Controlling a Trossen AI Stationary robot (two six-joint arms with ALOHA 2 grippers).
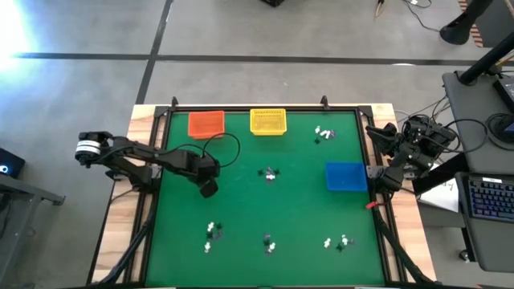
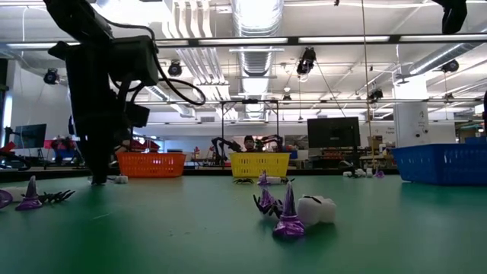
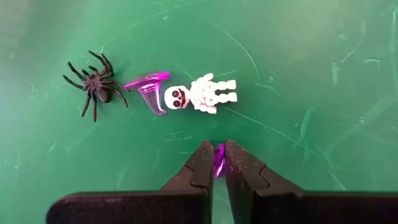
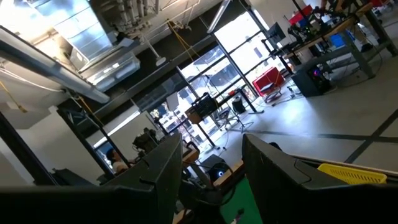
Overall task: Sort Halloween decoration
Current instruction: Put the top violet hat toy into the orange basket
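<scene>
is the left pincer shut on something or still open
Shut: the left pincer pinches a purple trinket between its fingertips, just above the green mat.

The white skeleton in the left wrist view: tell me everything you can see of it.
The skeleton is a tiny white figure, plastic by the look, with a round skull with dark eye sockets, ribs and stubby limbs. It lies flat on the green mat, its skull against a purple hat lying on its side, apart from the left hand.

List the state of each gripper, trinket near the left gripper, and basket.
left gripper: shut on a purple trinket
right gripper: open, empty, parked at the table's right edge
black spider: flat on the mat
purple witch hat: tipped on its side
white skeleton: lying flat
orange basket, yellow basket, blue basket: upright
</scene>
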